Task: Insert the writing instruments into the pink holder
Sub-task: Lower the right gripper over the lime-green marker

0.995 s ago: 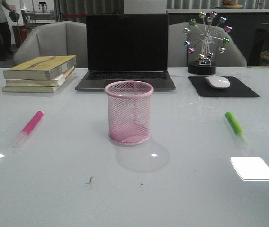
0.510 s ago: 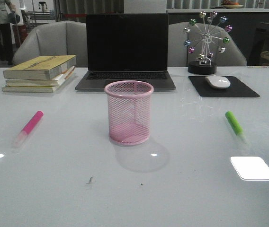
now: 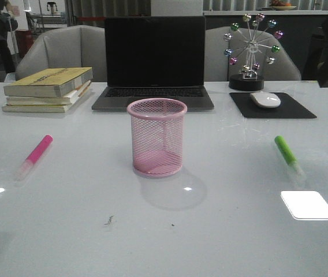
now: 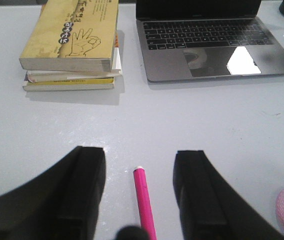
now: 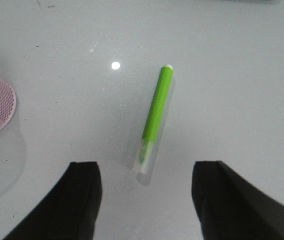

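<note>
Lying flat: pink marker (image 3: 38, 150), green marker (image 3: 285, 149), flanking holder (image 3: 157, 137).

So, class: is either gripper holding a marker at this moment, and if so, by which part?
Nothing is held. The left gripper is open above the pink marker, and the right gripper is open above the green marker; both markers lie flat on the table.

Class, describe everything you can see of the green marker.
The green marker is a thick bright-green barrel with a translucent whitish cap on the end nearer the robot. It looks like plastic. It lies flat on the white table, right of the pink holder and apart from it, untouched, below the right gripper's open fingers.
</note>
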Robot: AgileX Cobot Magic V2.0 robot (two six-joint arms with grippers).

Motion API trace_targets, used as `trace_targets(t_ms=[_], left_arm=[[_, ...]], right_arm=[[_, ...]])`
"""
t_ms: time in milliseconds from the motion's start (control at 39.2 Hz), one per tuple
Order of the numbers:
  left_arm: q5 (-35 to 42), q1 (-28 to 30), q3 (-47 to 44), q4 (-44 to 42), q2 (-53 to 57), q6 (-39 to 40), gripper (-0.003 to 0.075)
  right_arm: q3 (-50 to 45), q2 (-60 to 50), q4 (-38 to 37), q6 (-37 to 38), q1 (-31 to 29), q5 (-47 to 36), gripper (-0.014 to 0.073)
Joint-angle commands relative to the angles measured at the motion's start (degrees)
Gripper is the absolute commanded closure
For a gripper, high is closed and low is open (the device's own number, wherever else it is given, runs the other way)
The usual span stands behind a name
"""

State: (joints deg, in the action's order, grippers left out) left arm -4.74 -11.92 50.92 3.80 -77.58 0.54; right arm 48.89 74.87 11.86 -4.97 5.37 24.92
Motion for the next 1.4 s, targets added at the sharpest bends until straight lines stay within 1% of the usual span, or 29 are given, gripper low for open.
trace_targets(t_ms=[0,153,357,689,1148,1199,1276,1378], left_arm=[[2.8,-0.35,2.87,0.42,1.31,0.69,0.0327],[2.8,-0.35,2.87,0.42,1.31,0.69,0.0327],[2.68,-0.35,2.87,0.65,1.31,0.69,0.0327],[2.11,-0.35,2.87,0.74,1.31,0.69,0.0327],[0.99,-0.35,2.87,0.74,1.31,0.69,0.0327],[0.99,-0.35,2.87,0.74,1.31,0.69,0.0327],[0.99,-0.35,2.87,0.74,1.31,0.69,0.0327],[0.99,-0.35,2.87,0.74,1.31,0.69,0.0327]], right_arm=[[5.09,4.88,0.43,0.02,0.13,-1.29,0.0085],[10.66,15.58,0.5,1.02,-0.51,2.22,0.0085],[16.77,23.01,0.62,1.07,-0.51,3.96,0.0085],[22.38,30.05,0.56,1.13,-0.88,6.54,0.0085],[23.0,35.31,0.46,1.13,-1.85,8.67,0.0088],[23.0,35.66,0.46,1.13,-1.85,8.88,0.0108],[22.95,36.0,0.46,1.13,-1.85,9.18,0.0169],[22.95,35.99,0.3,1.13,-1.85,9.2,0.0334]])
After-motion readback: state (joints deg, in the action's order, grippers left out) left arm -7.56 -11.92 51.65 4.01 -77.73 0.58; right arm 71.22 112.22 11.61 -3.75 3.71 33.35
